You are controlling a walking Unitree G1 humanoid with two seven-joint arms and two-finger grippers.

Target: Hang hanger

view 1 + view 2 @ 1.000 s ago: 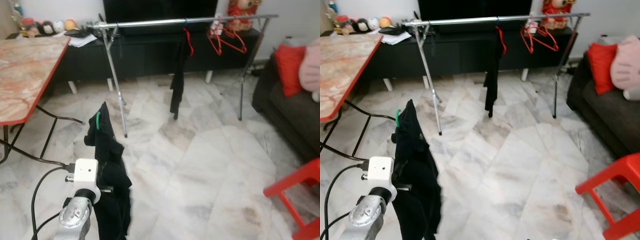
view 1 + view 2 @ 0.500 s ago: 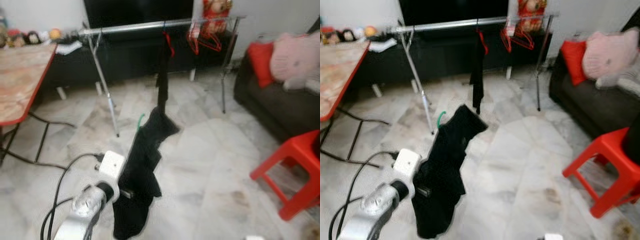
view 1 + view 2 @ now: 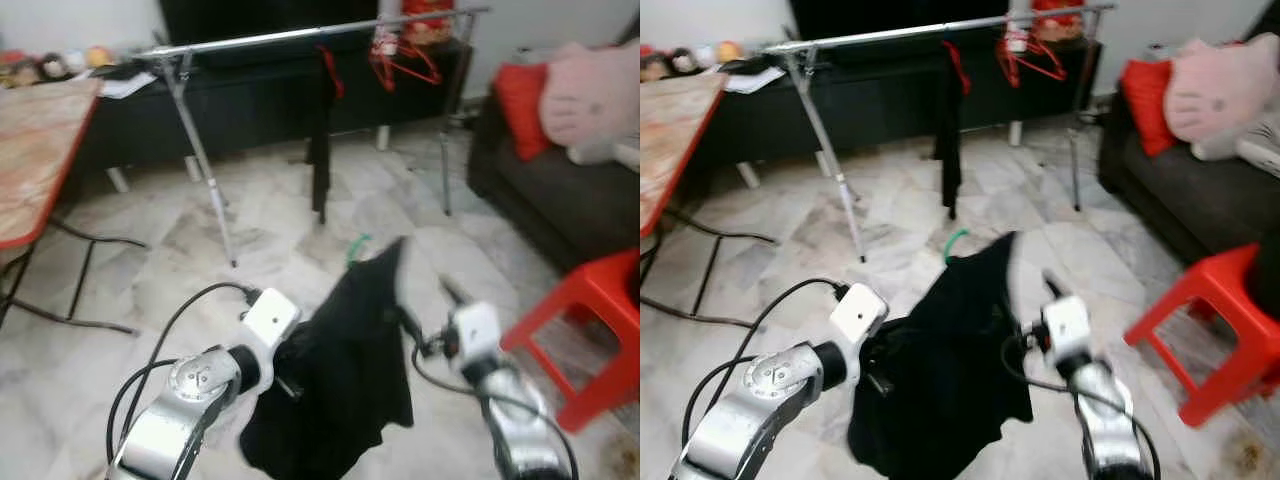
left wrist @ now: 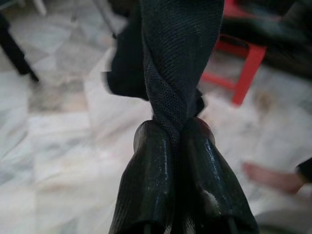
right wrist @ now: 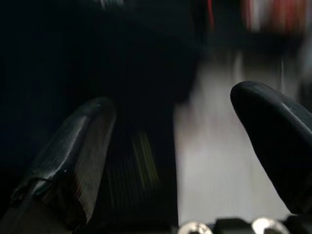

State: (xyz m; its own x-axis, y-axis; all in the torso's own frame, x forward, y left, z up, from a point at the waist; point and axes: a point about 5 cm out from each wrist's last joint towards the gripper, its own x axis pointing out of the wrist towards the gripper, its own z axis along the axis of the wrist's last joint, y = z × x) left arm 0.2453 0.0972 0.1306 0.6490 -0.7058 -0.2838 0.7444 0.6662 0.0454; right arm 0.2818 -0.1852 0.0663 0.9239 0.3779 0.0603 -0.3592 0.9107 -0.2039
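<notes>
**Two grippers meet at a black garment on a green hanger**

Both arms are raised in front of the robot over the marble floor (image 3: 300, 230). The left gripper (image 4: 178, 146) is clenched tight on a twisted fold of the black garment (image 3: 345, 370), which hangs in a bunched mass between the two arms. From the top of the garment, a green hanger (image 3: 956, 240) hook sticks out toward the far side of the room. The right gripper (image 5: 195, 146) sits just beside the garment's right edge, its fingers (image 5: 83, 146) spread wide apart and grasping nothing; the dark cloth lies close in front of them, though blur makes it hard to tell whether they touch it.

Far across the room stands a metal clothes rack (image 3: 300, 35), well apart from the garment. On its rail hang a dark garment on a red hanger (image 3: 320, 130) and, further right, a cluster of empty red hangers (image 3: 400, 60). A table with a red edge (image 3: 40, 150) stands at the left, a red plastic stool (image 3: 590, 330) at the near right, and a dark sofa (image 3: 550, 190) with a red cushion beyond it.
</notes>
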